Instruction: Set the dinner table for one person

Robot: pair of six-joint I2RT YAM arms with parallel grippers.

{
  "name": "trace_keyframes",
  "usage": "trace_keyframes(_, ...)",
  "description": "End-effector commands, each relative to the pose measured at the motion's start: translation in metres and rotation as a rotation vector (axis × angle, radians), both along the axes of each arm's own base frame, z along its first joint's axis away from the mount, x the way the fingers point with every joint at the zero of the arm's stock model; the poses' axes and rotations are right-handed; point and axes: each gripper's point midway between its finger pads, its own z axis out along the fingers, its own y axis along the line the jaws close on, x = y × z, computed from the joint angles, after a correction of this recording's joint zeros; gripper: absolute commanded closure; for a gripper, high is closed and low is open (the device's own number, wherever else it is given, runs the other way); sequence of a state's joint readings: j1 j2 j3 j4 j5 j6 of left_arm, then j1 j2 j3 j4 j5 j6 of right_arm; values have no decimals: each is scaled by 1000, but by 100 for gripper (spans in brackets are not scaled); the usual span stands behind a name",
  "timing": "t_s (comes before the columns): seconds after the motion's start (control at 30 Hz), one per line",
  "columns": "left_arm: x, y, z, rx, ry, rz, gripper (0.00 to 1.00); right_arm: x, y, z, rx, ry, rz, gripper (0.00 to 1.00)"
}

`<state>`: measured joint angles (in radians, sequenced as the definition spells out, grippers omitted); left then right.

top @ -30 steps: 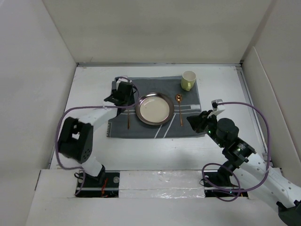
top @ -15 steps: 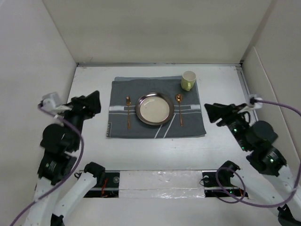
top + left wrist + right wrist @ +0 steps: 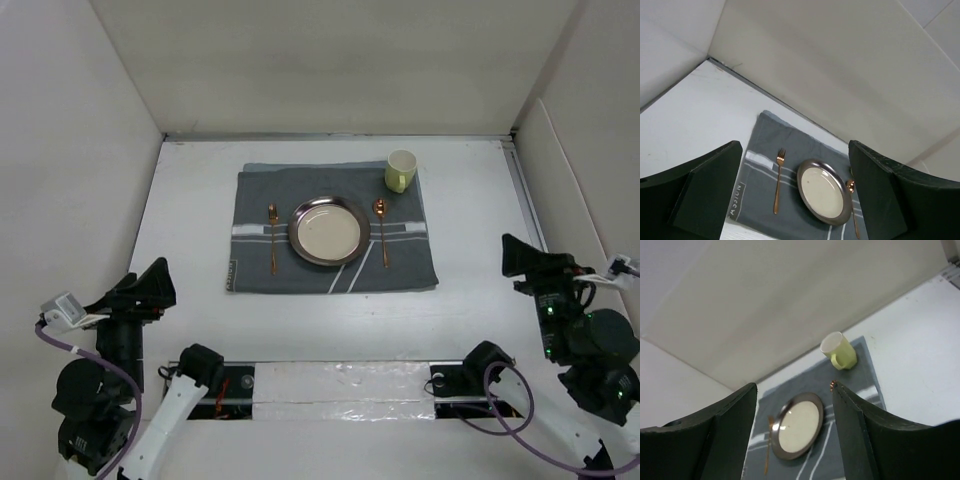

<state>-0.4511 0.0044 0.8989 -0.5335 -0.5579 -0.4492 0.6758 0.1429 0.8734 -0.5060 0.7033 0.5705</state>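
Large white worktop (image 3: 470, 290) fills mid-frame; its dark grey striped cloth placemat (image 3: 400, 265), upper centre, carries a round metal plate (image 3: 328, 230), copper fork (image 3: 273, 240) left, copper spoon (image 3: 382, 232) right, pale green mug (image 3: 400, 171) above, laid diner-fashion; left fingers (image 3: 705, 195) and right fingers (image 3: 725, 435) gape wide, empty, at the lower corners; looks finished.

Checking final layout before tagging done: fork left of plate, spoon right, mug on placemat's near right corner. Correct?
No: the mug is at the far right corner of the placemat (top view). The fork left of the plate and spoon right are correct.
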Motion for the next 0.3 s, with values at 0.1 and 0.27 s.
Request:
trace_keyframes(0.1,14,-10,-9,69,46,-22,15,31,25,-35,-47,143,-2,32)
trace_keyframes(0.27,19,-14,-12,81,49,-28,13,43,39,-44,-58,160,14,31)
